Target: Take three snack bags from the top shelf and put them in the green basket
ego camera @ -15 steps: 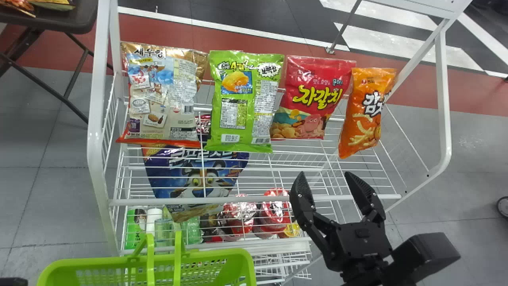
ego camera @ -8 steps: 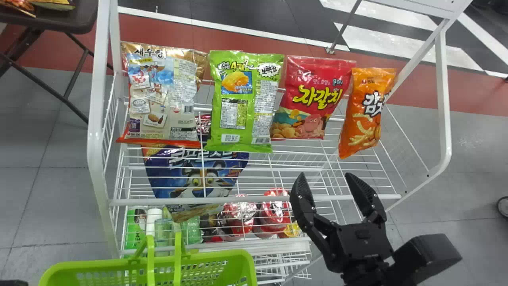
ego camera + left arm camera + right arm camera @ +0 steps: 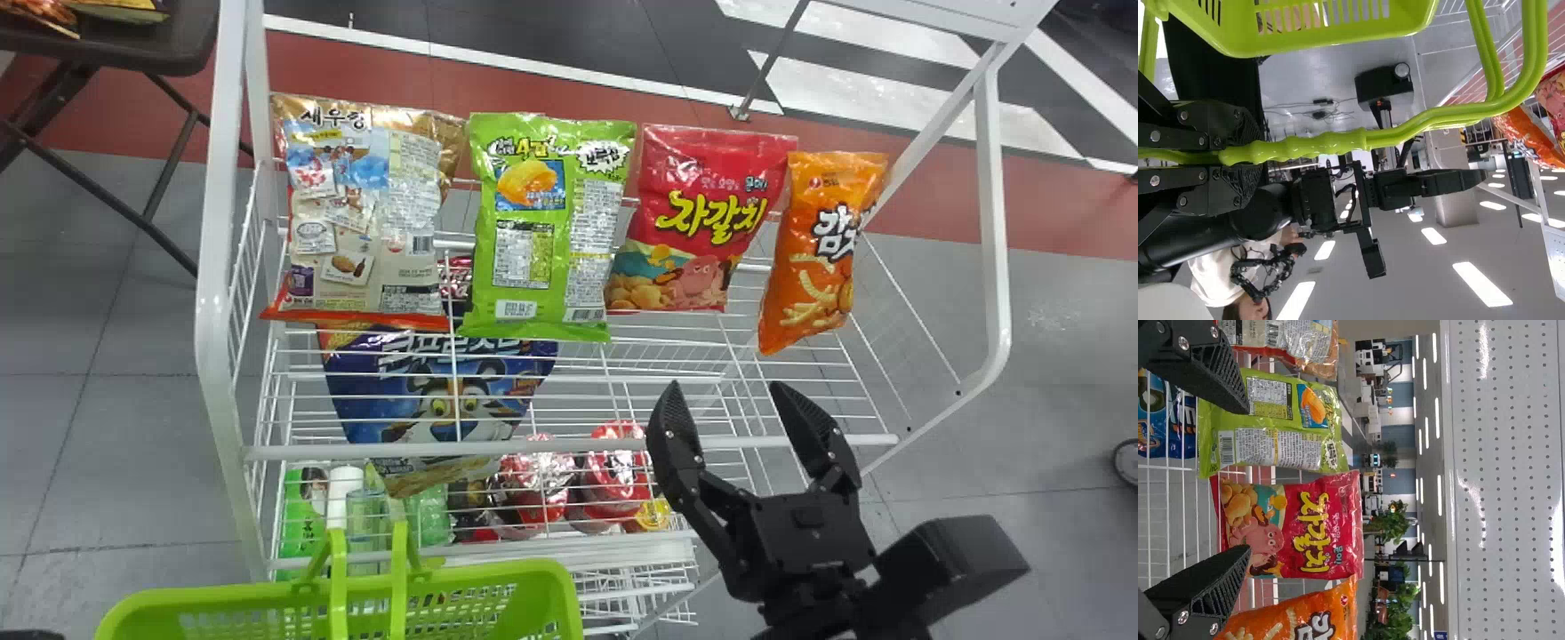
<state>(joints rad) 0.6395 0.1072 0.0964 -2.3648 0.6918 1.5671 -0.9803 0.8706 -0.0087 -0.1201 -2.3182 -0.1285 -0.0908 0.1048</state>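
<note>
Holds flat-fingered black right gripper [image 3: 726, 388] open and empty, glossy red plastic snack bag [image 3: 702, 218] ahead of jaws on white wire shelf [image 3: 569, 446], likely light, slippery, crushable, best pinched gently mid-body; clamps curved green basket handle [image 3: 1318, 145] in black left gripper [image 3: 1258, 152].

Glossy snack bags [image 3: 702, 213], smooth plast. basket [image 3: 516, 570], mtl rack [image 3: 213, 338]

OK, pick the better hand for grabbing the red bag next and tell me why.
Right, most likely. The right hand is open and empty, facing the red bag, while the left hand is closed on the handle of the green basket.
</note>
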